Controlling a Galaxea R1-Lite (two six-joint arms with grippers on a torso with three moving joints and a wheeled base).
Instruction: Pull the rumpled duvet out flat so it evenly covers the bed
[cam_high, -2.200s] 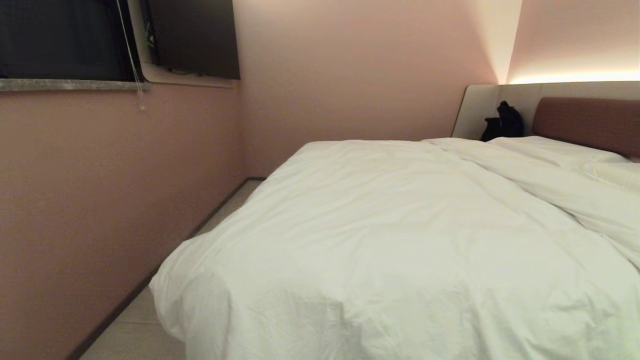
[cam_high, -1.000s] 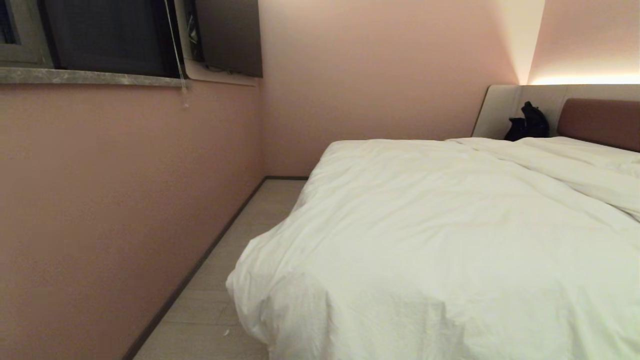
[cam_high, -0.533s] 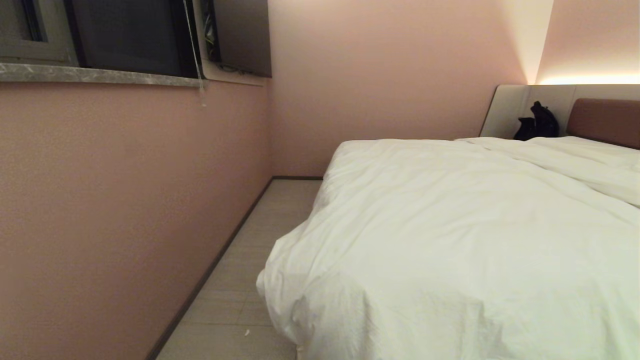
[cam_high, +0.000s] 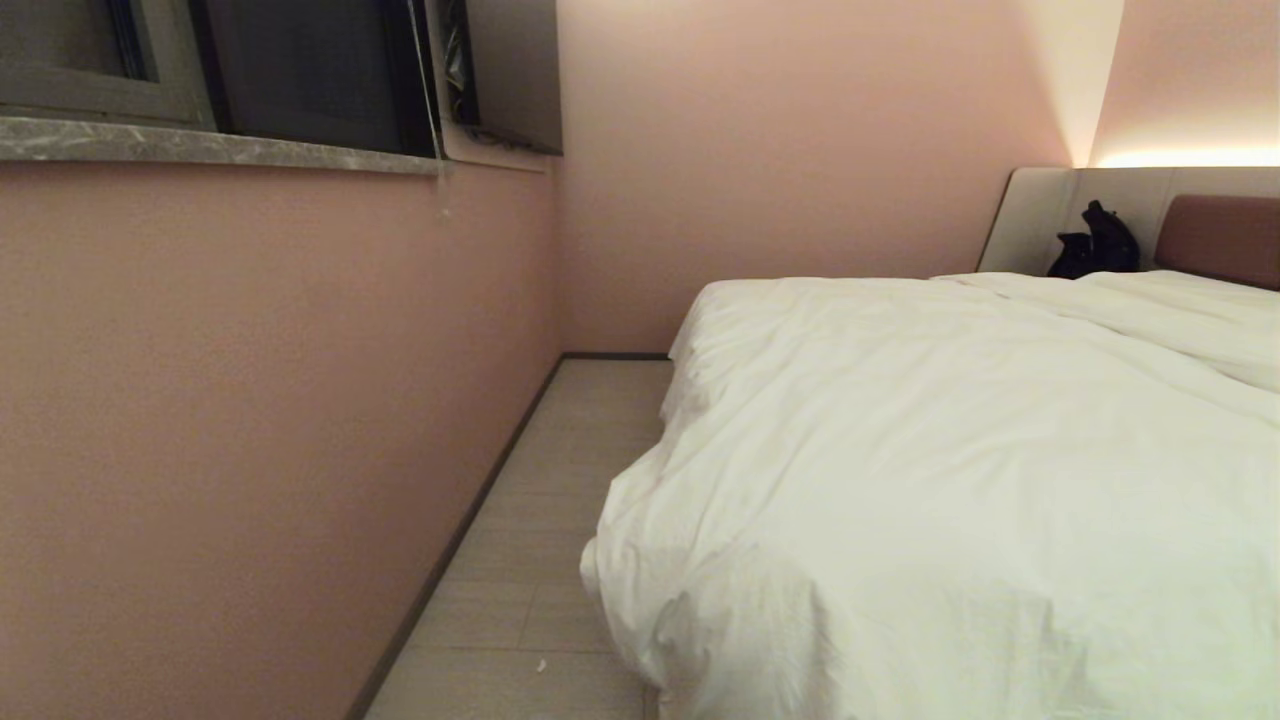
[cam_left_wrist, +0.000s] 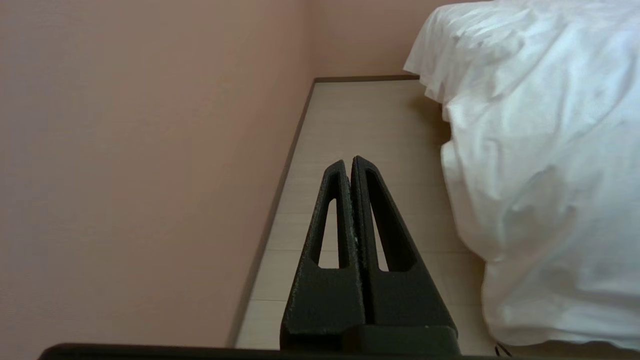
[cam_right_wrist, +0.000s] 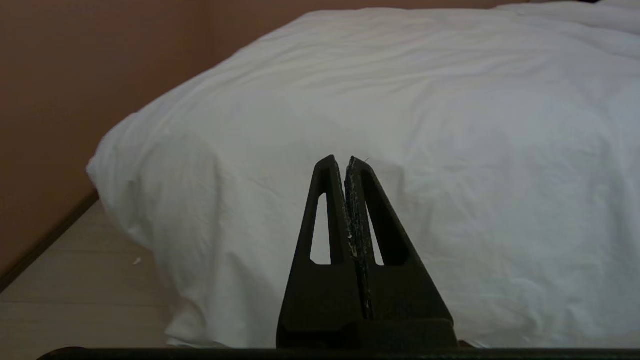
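Note:
The white puffy duvet (cam_high: 950, 470) lies over the bed and hangs down over its near corner at the foot, with a long raised fold near the brown headboard (cam_high: 1220, 240) at the far right. In the left wrist view my left gripper (cam_left_wrist: 348, 162) is shut and empty, out over the floor strip, with the duvet's hanging corner (cam_left_wrist: 540, 175) off to one side and apart from it. Seen from the right wrist, my right gripper (cam_right_wrist: 341, 161) is shut and empty too, pointing at the duvet's draped end (cam_right_wrist: 400, 125) without touching it. Neither arm shows in the head view.
A pink wall (cam_high: 250, 420) runs along the left, with a grey stone sill (cam_high: 200, 148) and dark window above. A narrow strip of pale floor (cam_high: 545, 540) lies between wall and bed. A black bag (cam_high: 1095, 245) sits against the pale panel by the headboard.
The whole head view has shifted: the bed slid to the right in the picture and more wall, window and floor strip came into view on the left. The duvet itself lies as before.

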